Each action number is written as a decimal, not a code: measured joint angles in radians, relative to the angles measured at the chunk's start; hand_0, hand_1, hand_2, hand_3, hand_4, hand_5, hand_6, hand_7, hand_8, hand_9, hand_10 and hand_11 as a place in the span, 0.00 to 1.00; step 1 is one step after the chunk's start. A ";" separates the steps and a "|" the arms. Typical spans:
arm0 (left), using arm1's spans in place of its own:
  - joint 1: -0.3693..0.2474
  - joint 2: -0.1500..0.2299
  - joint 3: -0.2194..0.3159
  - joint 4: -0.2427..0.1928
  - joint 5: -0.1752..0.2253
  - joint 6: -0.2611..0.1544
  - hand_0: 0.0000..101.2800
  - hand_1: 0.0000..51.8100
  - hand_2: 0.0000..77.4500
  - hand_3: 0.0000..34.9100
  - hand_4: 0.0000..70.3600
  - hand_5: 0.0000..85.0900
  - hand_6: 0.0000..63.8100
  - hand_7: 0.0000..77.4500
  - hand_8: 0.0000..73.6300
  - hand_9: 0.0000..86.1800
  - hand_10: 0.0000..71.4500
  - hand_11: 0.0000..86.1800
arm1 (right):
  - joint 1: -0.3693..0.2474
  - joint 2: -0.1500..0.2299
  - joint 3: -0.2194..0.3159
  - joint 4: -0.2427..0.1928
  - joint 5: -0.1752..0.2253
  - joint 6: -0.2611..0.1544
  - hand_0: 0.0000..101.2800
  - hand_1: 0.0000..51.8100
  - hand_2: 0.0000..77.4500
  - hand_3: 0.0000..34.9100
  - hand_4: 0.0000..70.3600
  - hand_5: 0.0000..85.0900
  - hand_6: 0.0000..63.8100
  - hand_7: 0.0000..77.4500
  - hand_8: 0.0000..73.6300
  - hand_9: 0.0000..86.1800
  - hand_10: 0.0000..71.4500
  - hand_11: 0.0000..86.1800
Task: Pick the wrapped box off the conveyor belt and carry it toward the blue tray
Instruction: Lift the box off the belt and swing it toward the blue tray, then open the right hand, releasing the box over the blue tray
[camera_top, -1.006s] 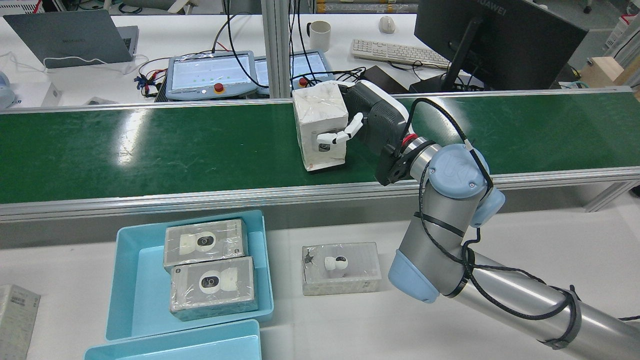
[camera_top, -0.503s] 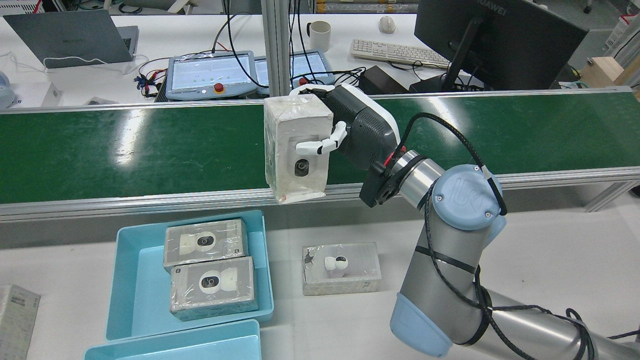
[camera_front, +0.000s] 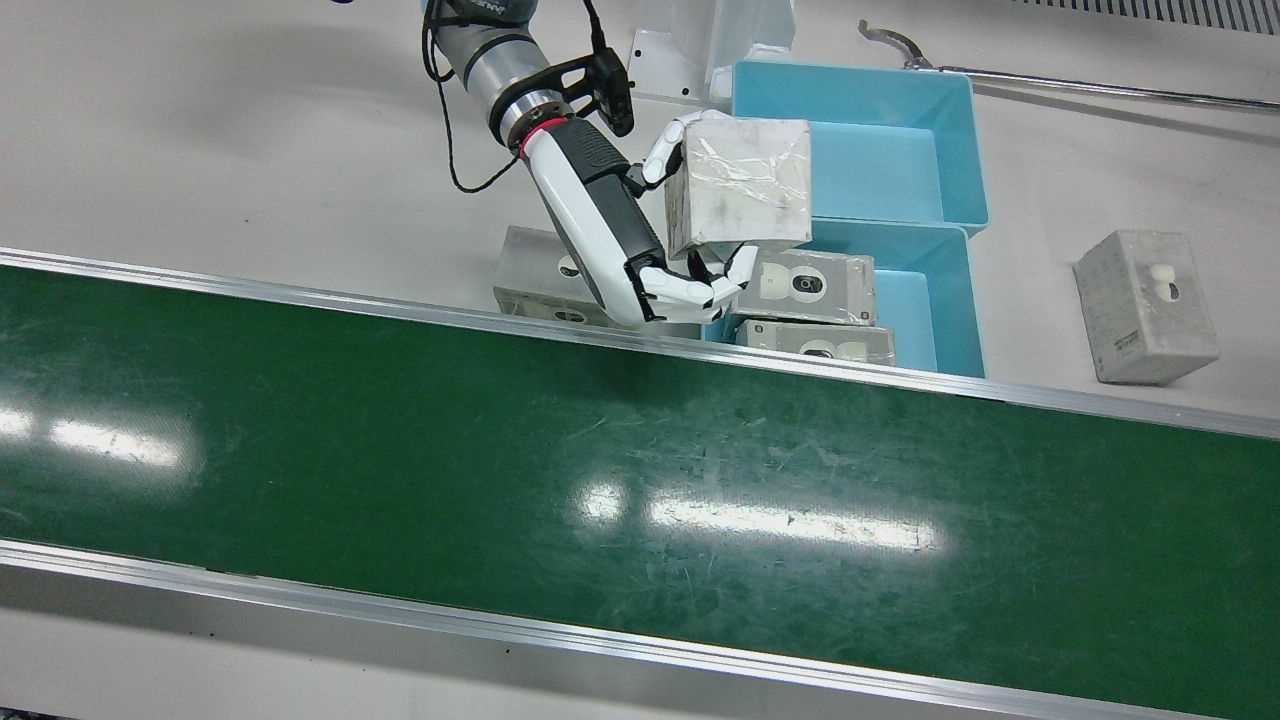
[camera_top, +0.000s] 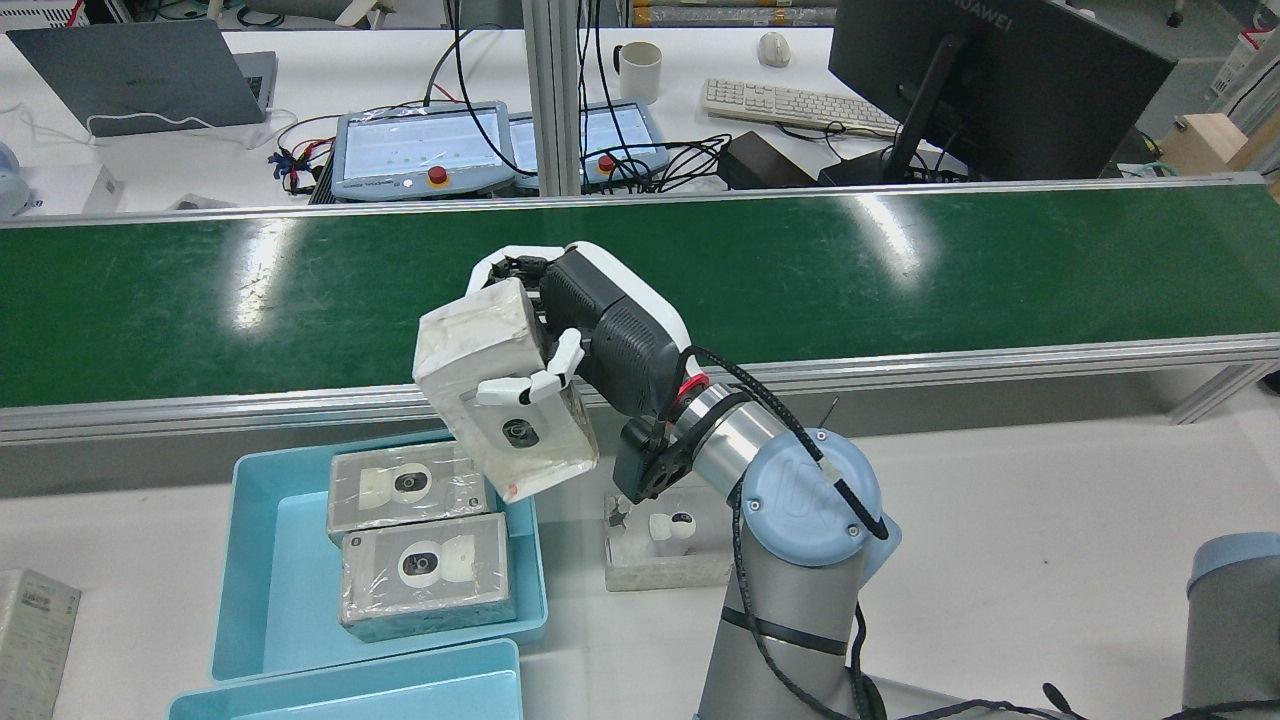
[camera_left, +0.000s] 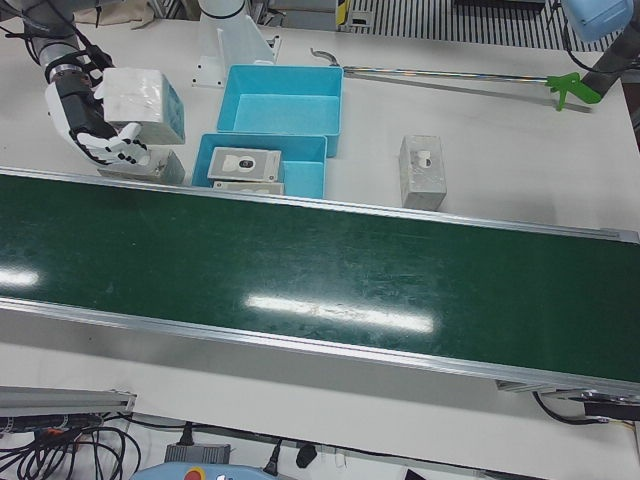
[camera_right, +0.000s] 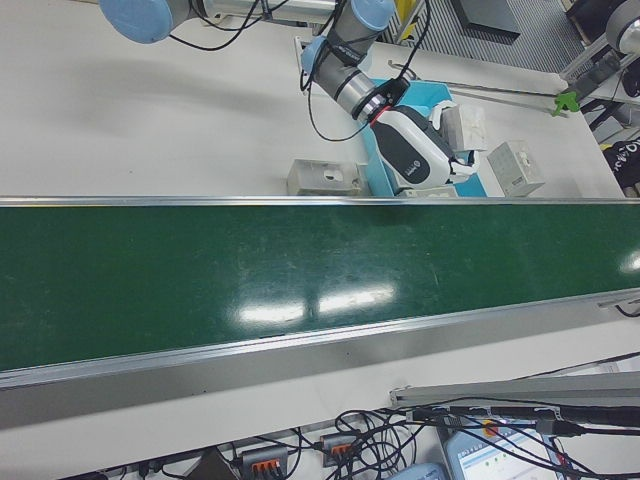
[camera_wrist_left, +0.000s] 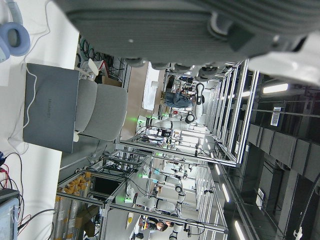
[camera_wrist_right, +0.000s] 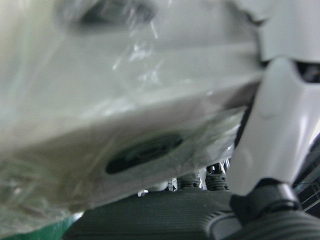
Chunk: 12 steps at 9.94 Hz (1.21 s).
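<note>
The wrapped box (camera_top: 505, 400), white under clear film, is in my right hand (camera_top: 600, 330), which is shut on it. It hangs tilted in the air, off the green conveyor belt (camera_top: 200, 300) and over the near corner of the blue tray (camera_top: 240, 560). From the front, the box (camera_front: 745, 180) is above the tray's rim (camera_front: 960, 290), with my hand (camera_front: 600, 220) to its left. It fills the right hand view (camera_wrist_right: 125, 100). The left hand view shows part of the left hand and the room beyond.
Two wrapped boxes (camera_top: 410, 485) (camera_top: 425, 570) lie in the tray. A second blue tray (camera_front: 850, 90) sits beside it. Another box (camera_top: 650, 560) lies on the table under my right arm, and one more (camera_front: 1145, 290) lies beyond the trays.
My right hand has lifted the box off the belt, carried it over the belt's near rail toward the tray, and tilted it.
</note>
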 joint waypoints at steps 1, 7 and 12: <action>0.000 0.000 0.000 0.000 0.000 0.000 0.00 0.00 0.01 0.00 0.00 0.01 0.00 0.01 0.01 0.00 0.01 0.00 | -0.020 0.027 -0.029 0.002 0.005 -0.012 0.48 0.00 0.56 0.00 0.59 0.54 0.69 0.92 0.85 0.87 0.83 0.88; 0.000 0.000 0.000 0.000 0.000 0.000 0.00 0.00 0.01 0.00 0.00 0.01 0.00 0.01 0.01 0.00 0.01 0.00 | -0.064 0.072 -0.088 0.010 -0.025 -0.019 0.55 0.07 0.39 0.07 0.55 0.54 0.64 1.00 0.44 0.30 0.18 0.57; 0.000 0.000 0.000 0.000 0.000 0.000 0.00 0.00 0.01 0.00 0.00 0.01 0.00 0.01 0.01 0.00 0.01 0.00 | -0.069 0.073 -0.075 0.009 -0.062 -0.001 0.47 0.23 0.07 0.53 0.09 0.15 0.00 0.29 0.00 0.03 0.00 0.02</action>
